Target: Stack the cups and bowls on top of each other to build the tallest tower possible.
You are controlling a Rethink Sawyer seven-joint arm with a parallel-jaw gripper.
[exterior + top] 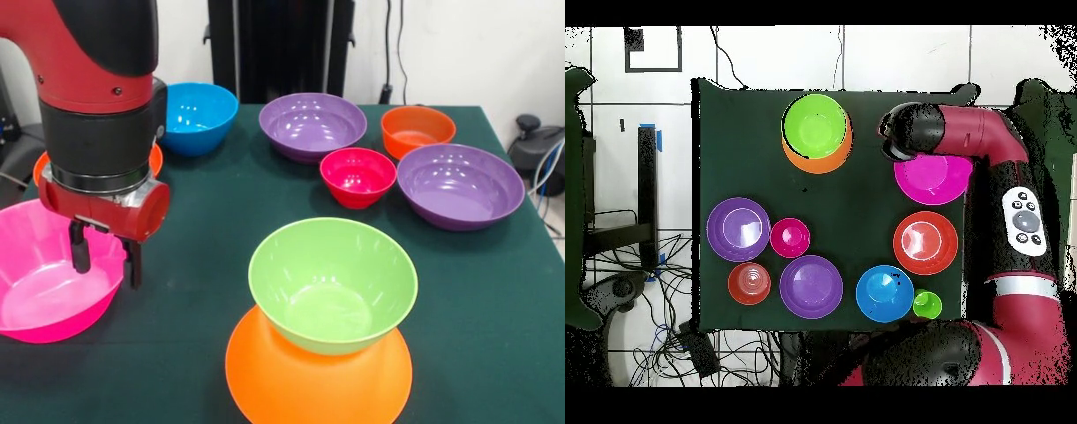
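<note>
The tower is a green bowl (333,283) standing upright on a large upturned orange bowl (318,375) at the table's front; it also shows in the overhead view (816,128). My gripper (108,259) hangs near the right rim of the pink bowl (44,287) with its fingers apart, both fingers outside the bowl. In the overhead view the wrist (905,135) covers the gripper at the pink bowl's (937,180) edge. The small light-green cup (927,303) stands next to the blue bowl (884,292); the arm hides it in the front view.
A blue bowl (199,115), two purple bowls (312,124) (459,184), a small magenta-red bowl (357,175) and a red-orange bowl (417,130) stand across the back. Another red-orange bowl (925,242) sits behind my arm.
</note>
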